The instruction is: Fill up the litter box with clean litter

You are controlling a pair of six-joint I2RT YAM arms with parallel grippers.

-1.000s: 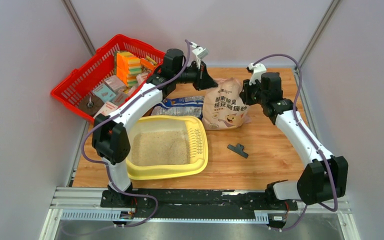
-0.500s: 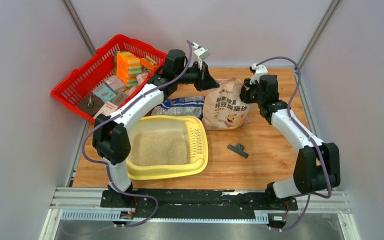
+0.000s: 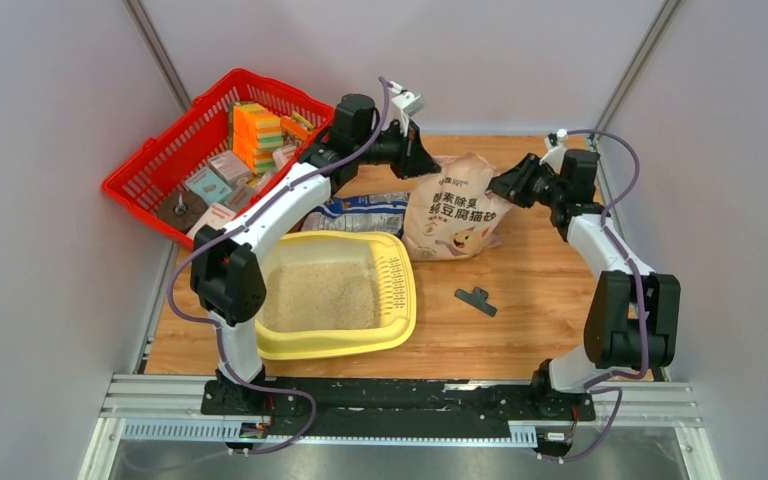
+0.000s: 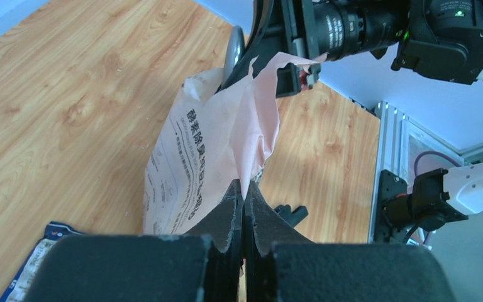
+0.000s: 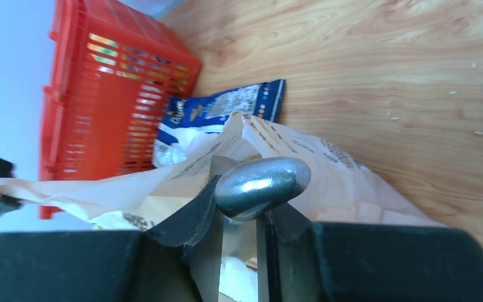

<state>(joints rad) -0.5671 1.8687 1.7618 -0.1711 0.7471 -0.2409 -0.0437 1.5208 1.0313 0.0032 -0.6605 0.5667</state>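
While the left claw [image 4: 244,194] pinches shut on the torn lip of the bag [image 3: 455,212], holding its mouth up, the right claw [image 5: 244,211] grips a metal spoon [image 5: 262,181] at that opening (whether it carries grains I cannot tell). The step looks like scooping. The box [image 3: 400,325], just beside the bag on the desk [image 3: 540,300], already holds litter [image 3: 320,297]. Next: dip deep, lift level, swing left over the rim.
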